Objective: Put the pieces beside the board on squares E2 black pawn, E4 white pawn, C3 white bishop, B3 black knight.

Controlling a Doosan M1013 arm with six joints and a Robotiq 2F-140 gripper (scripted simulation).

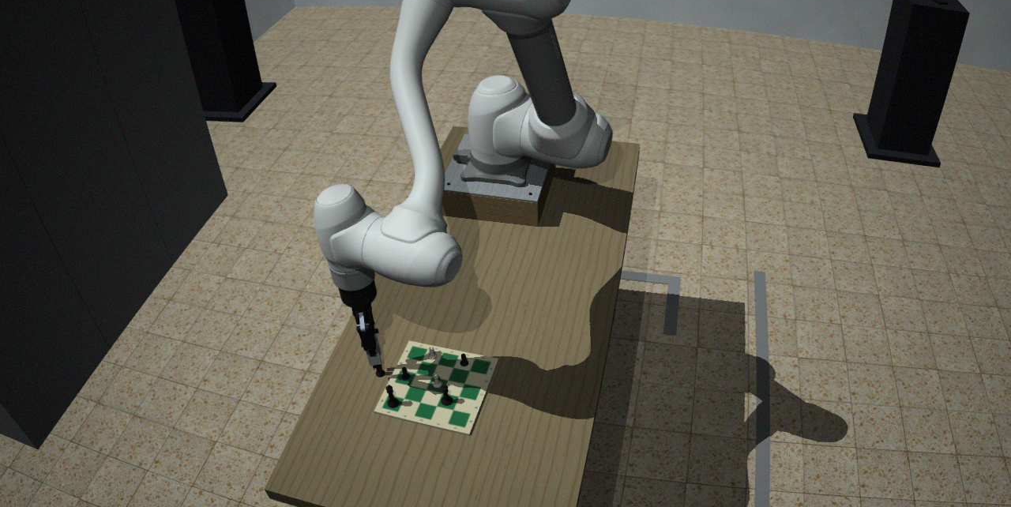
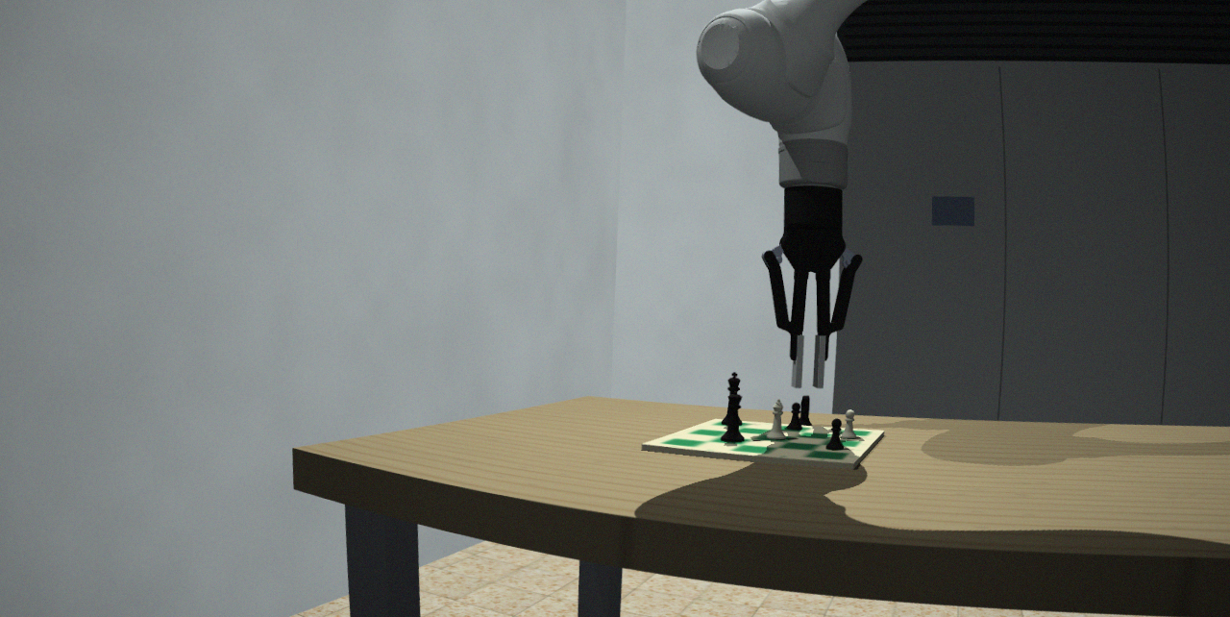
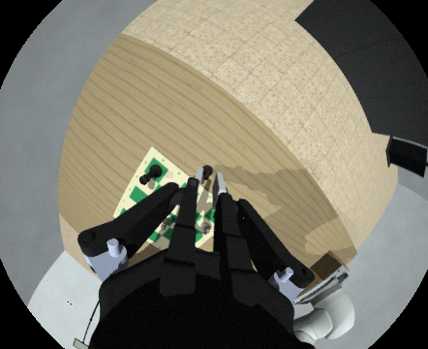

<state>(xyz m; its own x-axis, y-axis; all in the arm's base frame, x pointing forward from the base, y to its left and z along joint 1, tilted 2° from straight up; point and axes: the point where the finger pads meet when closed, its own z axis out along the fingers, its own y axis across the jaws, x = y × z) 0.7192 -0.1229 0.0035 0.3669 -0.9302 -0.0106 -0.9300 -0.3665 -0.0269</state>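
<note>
Seen from above, leftmost, the gripper (image 1: 376,362) (image 2: 808,386) (image 3: 207,177) hung just over the knight (image 1: 379,371) (image 2: 804,410) (image 3: 207,171), its fingers a narrow gap apart, nothing between them. The knight stood on the table, between nine and ten o'clock of the board (image 1: 437,424) (image 2: 756,456) (image 3: 152,152). With so slim a gap, a slightly off-centre descent could have struck its head and toppled it. The pawn (image 1: 404,374) (image 2: 795,417) at three o'clock could have been knocked by fingers spreading or swinging that way.
</note>
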